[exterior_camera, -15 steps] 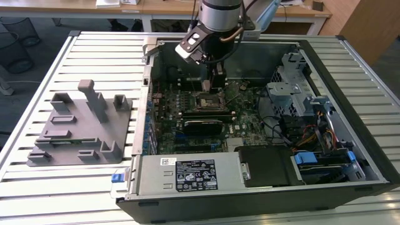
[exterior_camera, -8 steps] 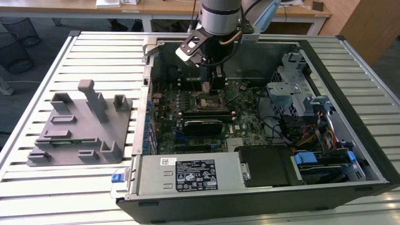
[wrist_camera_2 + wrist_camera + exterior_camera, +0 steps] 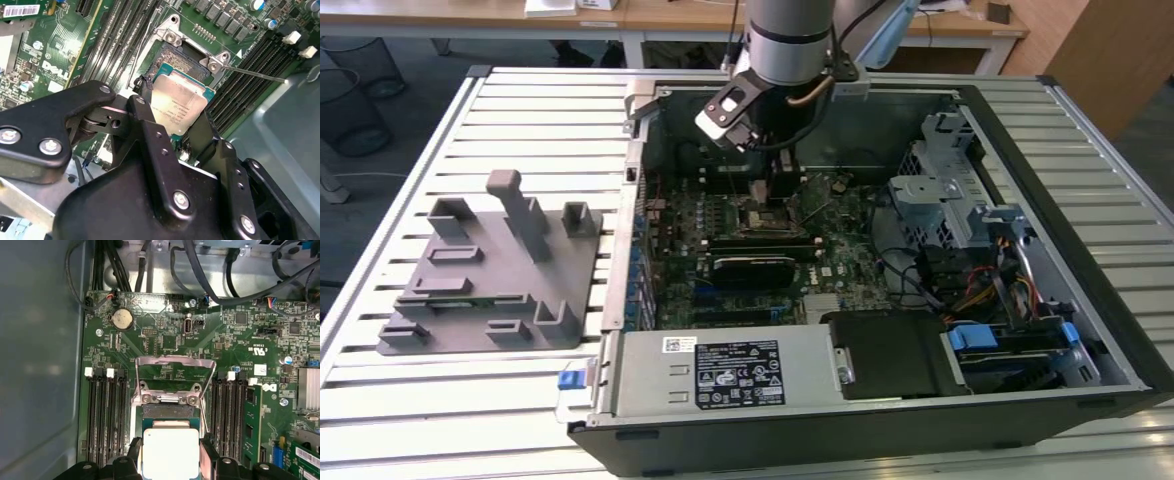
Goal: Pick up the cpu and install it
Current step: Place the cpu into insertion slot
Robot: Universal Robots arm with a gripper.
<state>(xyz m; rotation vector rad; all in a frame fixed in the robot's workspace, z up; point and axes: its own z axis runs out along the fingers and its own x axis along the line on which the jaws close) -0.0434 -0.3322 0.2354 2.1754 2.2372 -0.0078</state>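
1. The cpu (image 3: 181,101) is a small flat square chip. Its top is a pale, silvery metal plate with rounded corners and faint print, set on a thin green board whose edge shows as a rim around the plate.
2. In the first wrist view the cpu (image 3: 171,452) looks matt and almost cream-white, smooth and unmarked by scratches.
3. The tool (image 3: 175,114) is closed on the cpu, pinching it by two opposite edges between black fingers (image 3: 150,131) of matt metal, studded with small screw heads.
4. The chip is held just over the socket (image 3: 169,56), a dark square recess bordered by bright steel brackets with shiny screws. Whether it touches the socket I cannot tell.
5. The socket's metal frame (image 3: 170,371) stands flipped open beyond the recess, thin and glossy, and a slim steel lever (image 3: 255,74) juts out to one side.
6. Around the socket spreads the green motherboard (image 3: 165,340), dense with tiny parts. Long black memory slots (image 3: 102,410) with white clips flank the socket on both sides, and a round silver coin battery (image 3: 122,318) sits farther off.
7. In the exterior view the tool (image 3: 766,185) reaches down into the open computer case (image 3: 1074,210), dark-walled and lying on its side on a white slatted desk (image 3: 494,110).
8. A grey plastic holder block (image 3: 480,270) with upright posts stands on the desk to the exterior view's left of the case.
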